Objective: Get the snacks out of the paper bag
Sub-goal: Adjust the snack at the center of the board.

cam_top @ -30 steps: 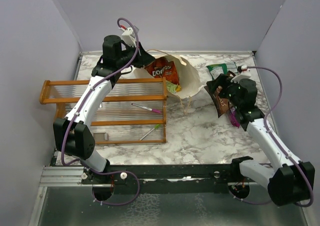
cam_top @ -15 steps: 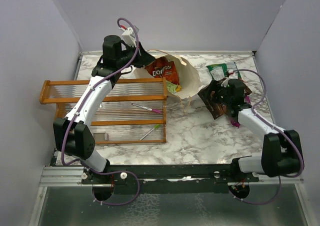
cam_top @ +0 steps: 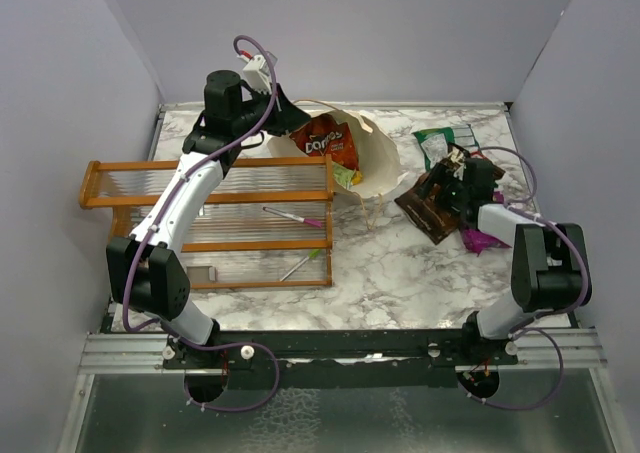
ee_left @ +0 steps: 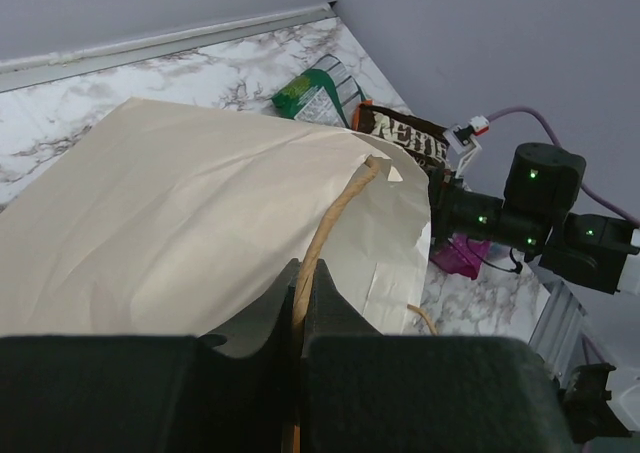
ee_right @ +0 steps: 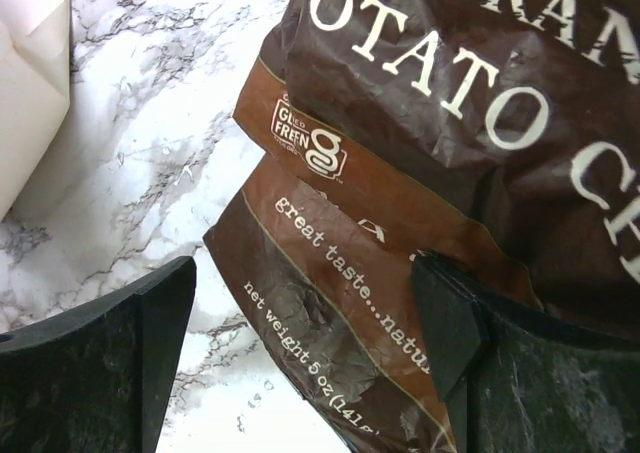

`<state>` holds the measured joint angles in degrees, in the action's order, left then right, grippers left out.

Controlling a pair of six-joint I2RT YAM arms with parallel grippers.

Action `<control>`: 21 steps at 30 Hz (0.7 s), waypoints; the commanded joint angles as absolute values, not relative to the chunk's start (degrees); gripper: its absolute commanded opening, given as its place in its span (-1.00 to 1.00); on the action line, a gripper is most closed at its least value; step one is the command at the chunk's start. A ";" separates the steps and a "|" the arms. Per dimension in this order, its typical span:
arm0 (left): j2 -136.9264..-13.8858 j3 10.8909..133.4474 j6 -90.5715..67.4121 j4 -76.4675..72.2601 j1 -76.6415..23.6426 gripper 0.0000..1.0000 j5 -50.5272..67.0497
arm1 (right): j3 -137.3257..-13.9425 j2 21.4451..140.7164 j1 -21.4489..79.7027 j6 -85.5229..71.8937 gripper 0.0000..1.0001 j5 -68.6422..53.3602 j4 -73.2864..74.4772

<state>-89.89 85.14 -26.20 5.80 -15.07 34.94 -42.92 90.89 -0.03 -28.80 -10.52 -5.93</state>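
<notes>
The cream paper bag (cam_top: 378, 161) lies on its side, mouth toward the front. A red chip bag (cam_top: 326, 140) and a lime packet (cam_top: 345, 176) show in its mouth. My left gripper (cam_top: 286, 123) is shut on the bag's twine handle (ee_left: 338, 205) above the bag's paper (ee_left: 190, 213). My right gripper (cam_top: 447, 187) is open, its fingers (ee_right: 152, 331) on either side of the lower end of a dark brown chip packet (ee_right: 400, 163), which lies on the marble right of the bag (cam_top: 428, 211). A green-white packet (cam_top: 433, 144) and a magenta packet (cam_top: 484, 240) lie nearby.
An orange wooden rack (cam_top: 210, 218) with two pens (cam_top: 293, 216) on it stands left of the bag. Grey walls close in the table on the left, back and right. A corner of the bag (ee_right: 28, 83) shows in the right wrist view.
My right gripper has moved left and down with the dark brown packet, laid it on the marble and opened. The left gripper and bag have not moved.
</notes>
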 commanded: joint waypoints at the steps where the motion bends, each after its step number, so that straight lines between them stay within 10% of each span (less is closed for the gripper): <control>1: -88.15 84.56 -26.80 3.16 -14.64 -1.00 37.52 | -44.66 85.40 -0.62 -27.51 0.79 -7.89 -2.17; 21: -85.07 78.13 -27.77 -10.27 -19.25 -1.00 45.31 | -44.20 61.78 13.52 -17.24 0.67 -23.88 -4.19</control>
<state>-87.77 77.95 -30.26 -8.71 -16.71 44.51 -42.70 65.32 3.86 -24.43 -22.48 -1.76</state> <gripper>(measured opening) 0.012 0.842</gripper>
